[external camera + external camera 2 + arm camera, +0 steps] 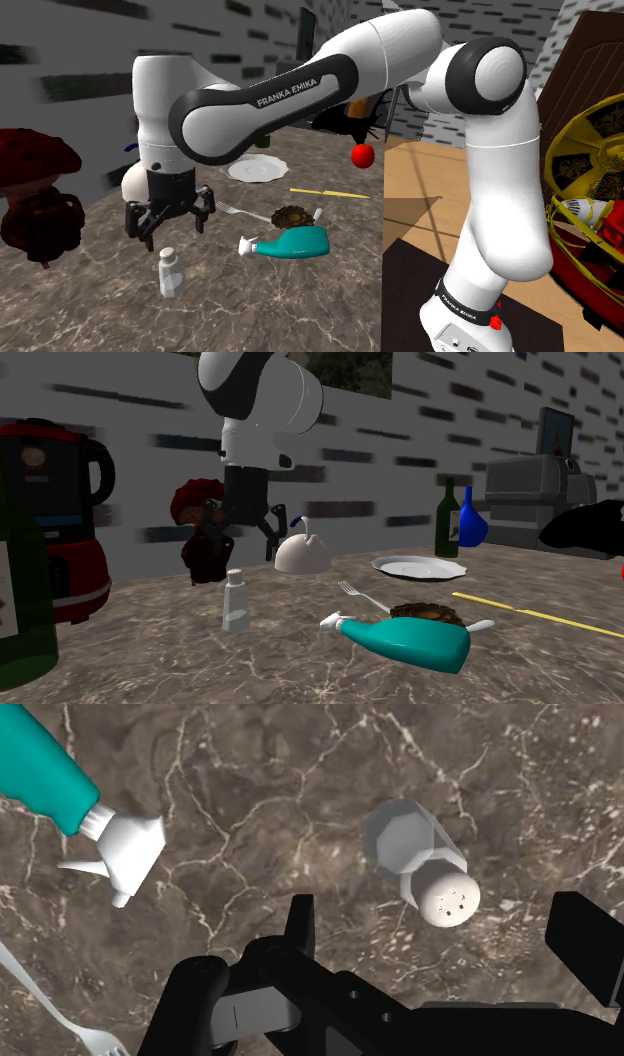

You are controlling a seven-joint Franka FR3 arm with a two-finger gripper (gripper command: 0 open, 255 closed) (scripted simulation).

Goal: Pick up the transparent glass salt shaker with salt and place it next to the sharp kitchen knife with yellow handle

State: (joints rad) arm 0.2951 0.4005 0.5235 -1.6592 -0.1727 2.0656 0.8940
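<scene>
One hazard leads. The salt shaker (168,272) stands upright, tall and narrow, at the shoulder view's left on the marbled counter (300,305). It is directly beneath the gripper (168,230), whose fingers are spread wide and grasp nothing. In the wrist view the shaker sits between them, clear of both. An off-centre descent would likely let one finger strike the cap and topple it, and the smooth faceted body may slip under a light squeeze.

Further right, the fork (235,211) and the teal spray bottle (295,243) lie towards the knife (330,192), so a low carry risks clipping them.

The knife reads only as a thin yellow strip, with blade and handle indistinguishable. The shaker is drawn pale grey, and any salt inside cannot be made out.
</scene>
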